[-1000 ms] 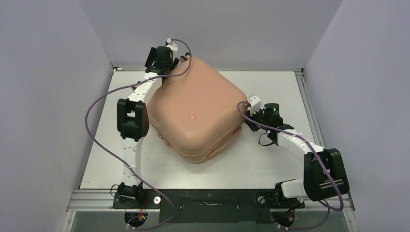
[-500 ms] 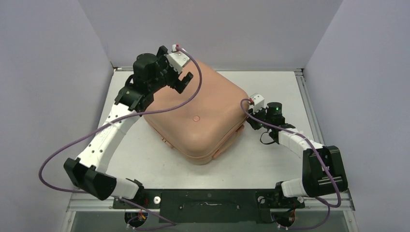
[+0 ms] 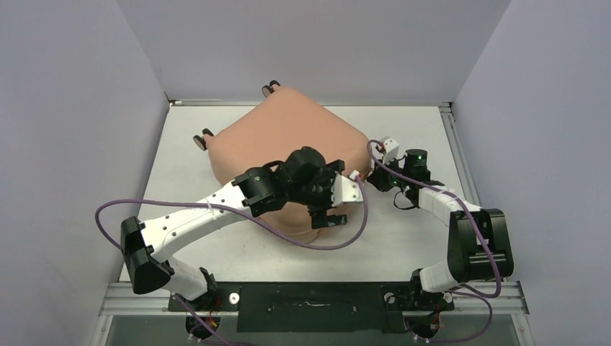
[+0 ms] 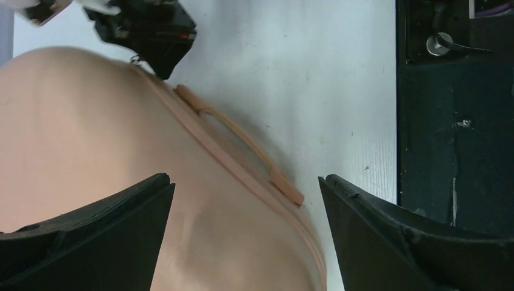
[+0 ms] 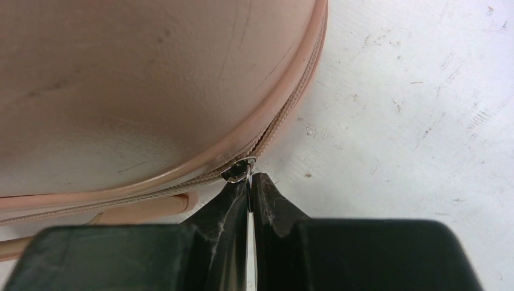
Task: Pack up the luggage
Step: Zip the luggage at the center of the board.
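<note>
The luggage [image 3: 288, 126], a small salmon-pink hard-shell suitcase with rounded corners, lies on its broad side on the white table top [image 3: 411, 249], lid side up, and both arms are on it.

Left pincer [image 4: 242, 182] first: it hovers over the near end of the shell, black fingers [image 4: 103, 236] spread wide, nothing held. Right beneath that gap is the curved pink lid, and with it the salmon-pink strap-shaped carry handle [image 4: 239, 142], lying flat along the seam. Off to the side of one finger runs bare table, then the black mounting plate [image 4: 448, 151] at the table's edge.

Over to the right pincer [image 5: 250, 182], and this one is busy! Its two black fingers are pressed tight together at the suitcase's rounded corner, nipping the small silver metal zipper pull [image 5: 238, 170], whose tab shows as a pale sliver between the tips. Just ahead of those tips the pink zip track [image 5: 291, 103] bends away around the shell. To one side of the pincer is an end of the carry handle, to the other scuffed white table (plenty of scratches there).

From above, the right pincer sits hard against the case's right flank, close to the left one. The pink-and-black caster wheels [image 3: 202, 139] stick out on the far side, well apart from both.
</note>
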Controlling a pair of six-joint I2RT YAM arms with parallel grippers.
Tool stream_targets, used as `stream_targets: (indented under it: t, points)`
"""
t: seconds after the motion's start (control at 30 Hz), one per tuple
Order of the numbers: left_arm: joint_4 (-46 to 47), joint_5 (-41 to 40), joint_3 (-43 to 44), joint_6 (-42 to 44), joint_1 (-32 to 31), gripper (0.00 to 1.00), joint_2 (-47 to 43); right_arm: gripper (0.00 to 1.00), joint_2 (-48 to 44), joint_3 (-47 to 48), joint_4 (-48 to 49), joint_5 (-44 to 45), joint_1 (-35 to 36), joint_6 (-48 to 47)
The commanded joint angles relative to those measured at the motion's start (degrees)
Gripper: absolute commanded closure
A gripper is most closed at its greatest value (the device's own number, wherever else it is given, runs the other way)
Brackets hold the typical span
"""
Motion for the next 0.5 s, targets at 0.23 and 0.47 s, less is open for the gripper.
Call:
stream_targets:
  t: [0.23, 0.47]
  points:
    - [14.7, -26.6, 10.6, -4.9, 4.6, 0.04, 6.5, 0.95, 2.0, 4.3, 4.7, -6.6, -1.0, 2.7]
    - [28.1, -37.3, 24.5, -9.6, 16.8, 0.04, 21.0, 0.95, 1.7, 3.2, 6.7, -8.2, -0.9, 5.0]
